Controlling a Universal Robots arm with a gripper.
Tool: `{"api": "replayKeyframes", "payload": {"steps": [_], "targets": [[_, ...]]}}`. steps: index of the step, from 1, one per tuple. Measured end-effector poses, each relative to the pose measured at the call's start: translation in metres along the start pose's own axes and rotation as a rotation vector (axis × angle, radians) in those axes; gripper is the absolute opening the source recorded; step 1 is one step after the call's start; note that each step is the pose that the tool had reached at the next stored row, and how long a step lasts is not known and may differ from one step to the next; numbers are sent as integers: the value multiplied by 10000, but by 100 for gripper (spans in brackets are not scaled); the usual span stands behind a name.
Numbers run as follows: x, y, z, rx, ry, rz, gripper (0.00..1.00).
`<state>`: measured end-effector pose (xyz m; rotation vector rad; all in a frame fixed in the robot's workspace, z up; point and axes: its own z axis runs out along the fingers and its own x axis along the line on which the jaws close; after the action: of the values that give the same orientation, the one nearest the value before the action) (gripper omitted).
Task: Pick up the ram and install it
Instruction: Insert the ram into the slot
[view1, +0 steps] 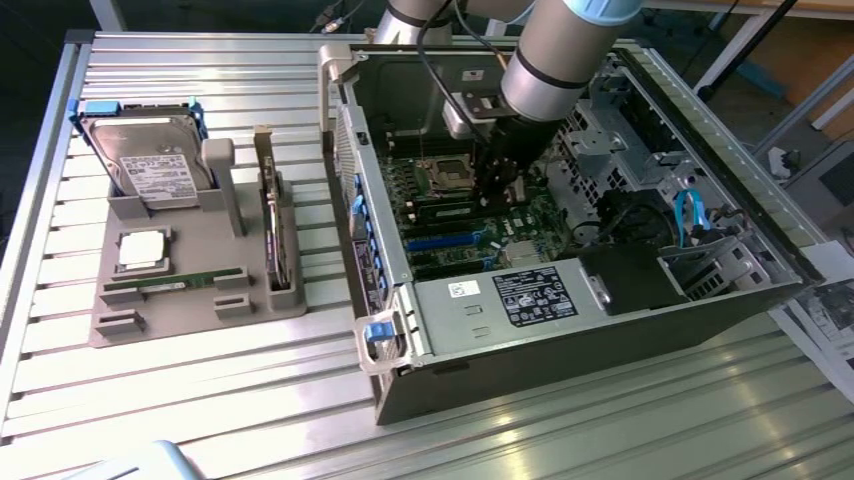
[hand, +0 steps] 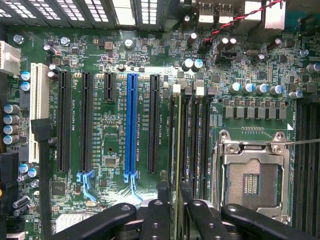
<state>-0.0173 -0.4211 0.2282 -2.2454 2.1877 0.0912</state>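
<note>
The open computer case (view1: 561, 370) lies on the slatted counter (view1: 200, 400), right of centre in the exterior view; inside it the motherboard (hand: 115, 130) carries the ram (hand: 178, 145), standing on edge in a slot between the blue slot (hand: 131, 125) and the open processor socket (hand: 250, 180); the gripper (hand: 175, 200) straddles one end of it, a finger (hand: 161, 210) on each side; whether they clamp it I cannot tell. At the exterior view's left, a grey tray (view1: 160, 320) holds a hard drive (view1: 154, 165), a square processor chip (view1: 143, 250), a second stick (view1: 174, 284) standing on edge, and an upright expansion card (view1: 274, 235).
</note>
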Motion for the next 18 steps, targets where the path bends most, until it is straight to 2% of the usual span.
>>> {"api": "replayKeyframes", "payload": {"steps": [4, 11, 14, 16, 18], "targets": [[-5, 4, -116, 0, 1, 0, 22], [-18, 14, -396, 0, 6, -1, 22], [-23, 15, -448, -1, 6, -1, 20], [-25, 16, -464, 0, 8, -1, 10], [-24, 16, -464, 1, 8, 0, 10]]}}
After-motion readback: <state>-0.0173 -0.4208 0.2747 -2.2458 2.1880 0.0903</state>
